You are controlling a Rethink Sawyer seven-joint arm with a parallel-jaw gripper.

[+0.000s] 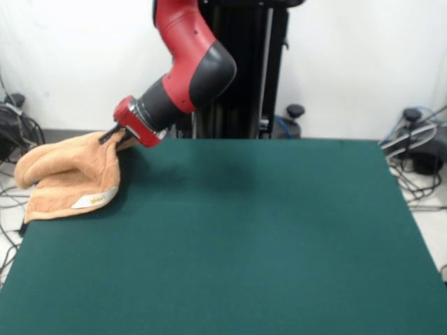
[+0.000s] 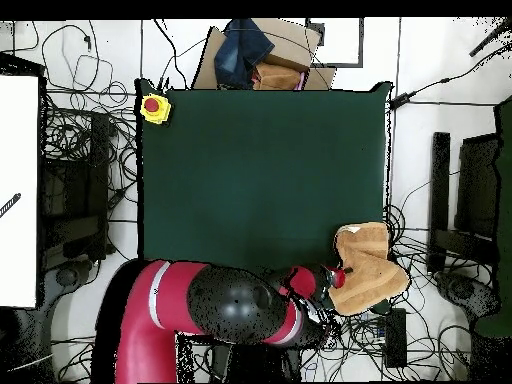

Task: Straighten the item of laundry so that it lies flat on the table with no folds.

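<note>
The item of laundry, a peach-orange towel with a small white label, lies bunched and folded at the far left corner of the table. Part of it hangs past the table's edge. My gripper is at the towel's upper right edge, shut on a raised fold of the cloth. From overhead, the towel sits at the lower right corner of the green table, with the gripper at its left side. A black finger is plainly visible against the cloth.
A yellow box with a red button sits at one table corner. A cardboard box with blue cloth stands beyond the table's top edge in the overhead view. Cables cover the floor on both sides.
</note>
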